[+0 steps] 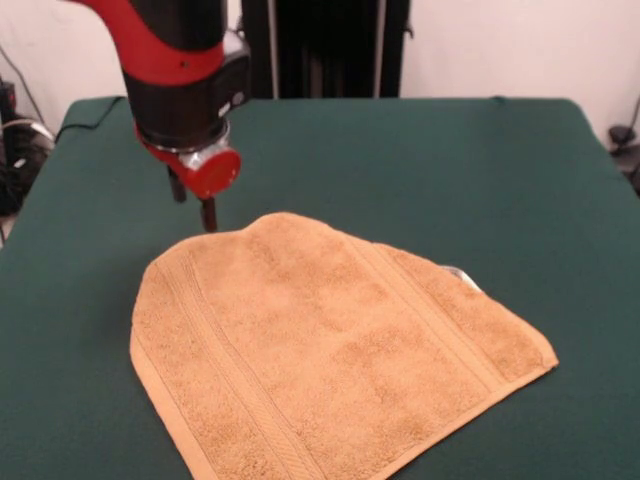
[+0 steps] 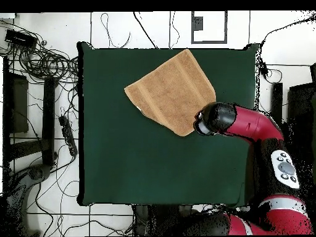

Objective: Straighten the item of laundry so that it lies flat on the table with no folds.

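Towel (image 1: 330, 350) lies on the worktop (image 1: 500, 190), white label (image 1: 462, 278) unreadable at its right edge; gripper (image 1: 196, 205) at its far corner, jaws' state unclear

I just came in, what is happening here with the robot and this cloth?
A red and black robot arm is working on an orange-tan towel spread on a green table. Its gripper hangs beside the towel's far edge, and the pictures do not show it holding the cloth. The towel looks mostly flat, but the far corner seems tucked under, so its outline is rounded there. A white label peeks out at one edge. The straightening looks not finished.
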Robot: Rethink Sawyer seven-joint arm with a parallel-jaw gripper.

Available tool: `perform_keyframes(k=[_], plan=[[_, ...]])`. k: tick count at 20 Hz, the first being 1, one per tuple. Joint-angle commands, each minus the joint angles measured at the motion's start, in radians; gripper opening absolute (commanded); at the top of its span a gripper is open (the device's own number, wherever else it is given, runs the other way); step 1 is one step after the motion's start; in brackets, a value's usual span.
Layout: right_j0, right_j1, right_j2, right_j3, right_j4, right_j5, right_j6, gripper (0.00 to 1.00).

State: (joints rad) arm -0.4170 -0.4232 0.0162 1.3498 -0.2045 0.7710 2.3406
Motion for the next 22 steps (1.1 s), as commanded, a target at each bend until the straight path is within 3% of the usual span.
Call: perform_keyframes(k=[1,12,22], plan=[[0.035,0.089,0.067,-0.190,0.035,0.226,-0.007,1.00],[0.014,0.134,0.095,-0.331,0.027,0.388,-0.074,1.00],[0.037,0.183,0.079,-0.342,0.016,0.300,-0.011,1.00]])
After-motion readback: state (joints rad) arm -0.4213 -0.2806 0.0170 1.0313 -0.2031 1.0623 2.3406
